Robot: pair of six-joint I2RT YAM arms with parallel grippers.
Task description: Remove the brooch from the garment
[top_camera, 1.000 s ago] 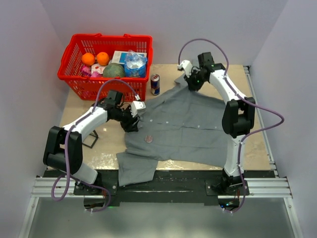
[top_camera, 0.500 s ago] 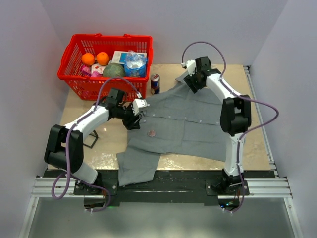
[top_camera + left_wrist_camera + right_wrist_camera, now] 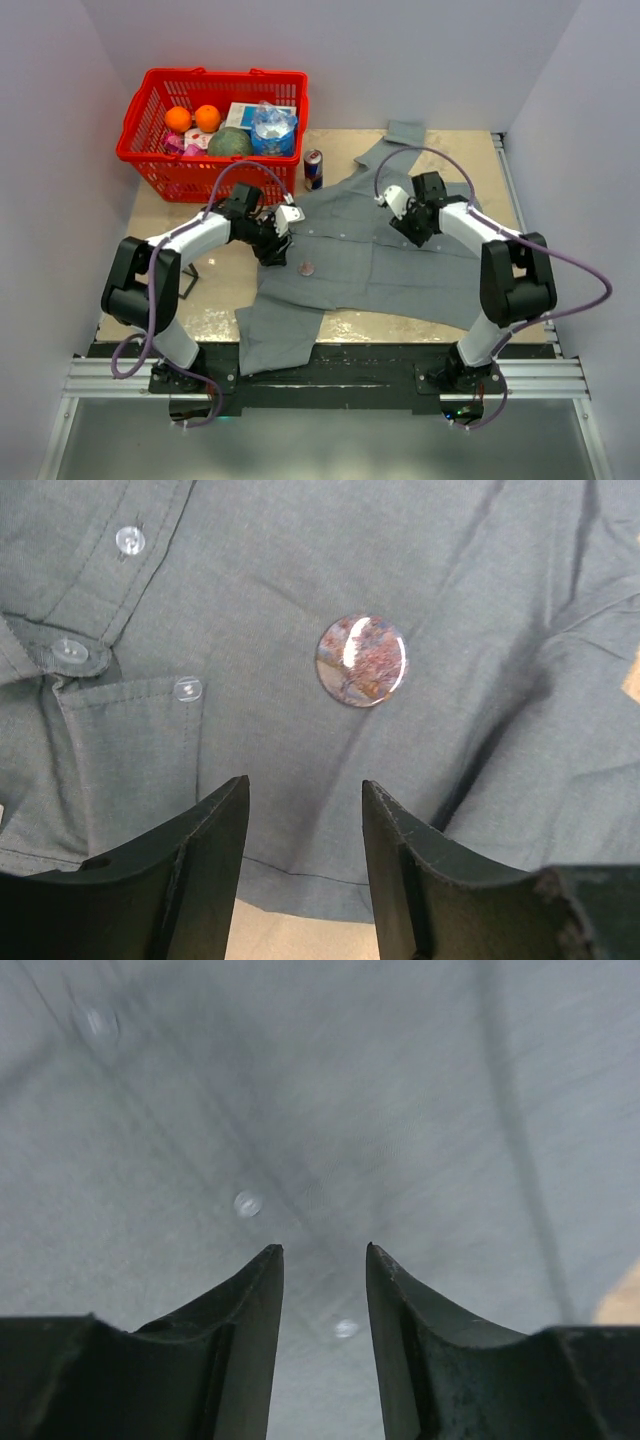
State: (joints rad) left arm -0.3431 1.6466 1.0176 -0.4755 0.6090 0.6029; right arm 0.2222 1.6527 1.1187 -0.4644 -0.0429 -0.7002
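The grey shirt (image 3: 370, 255) lies spread on the table, collar to the left. The small round reddish brooch (image 3: 306, 268) sits on its chest; in the left wrist view the brooch (image 3: 361, 661) lies just ahead of the fingers. My left gripper (image 3: 277, 245) is open and empty over the shirt's collar edge (image 3: 90, 660), a little up-left of the brooch. My right gripper (image 3: 412, 228) is open and empty, low over the shirt's button placket (image 3: 247, 1203) right of centre.
A red basket (image 3: 212, 132) with oranges, a melon and packets stands at the back left. A drink can (image 3: 313, 171) stands by the basket, near the shirt's upper edge. A sleeve (image 3: 275, 335) hangs toward the front edge. A black stand (image 3: 185, 282) is at the left.
My right gripper let go of the shirt's far edge and swung down toward the shirt's middle. The cloth's top corner dropped flat at the back. My left gripper shifted slightly toward the brooch.
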